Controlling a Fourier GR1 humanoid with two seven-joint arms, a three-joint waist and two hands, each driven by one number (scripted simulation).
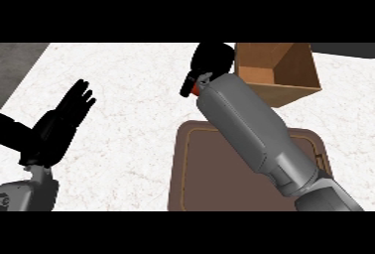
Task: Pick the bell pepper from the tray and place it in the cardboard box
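Observation:
My right hand is raised over the white counter just left of the cardboard box, fingers curled round a red bell pepper, of which only a small red patch shows below the hand. The open box stands at the back right, its inside bare where visible. A brown tray lies in front of it, partly hidden by my right forearm, with nothing visible on it. At the left, my left hand rests open, fingers up.
The white marble counter stretches left and behind the tray. A dark strip borders the counter's far left edge.

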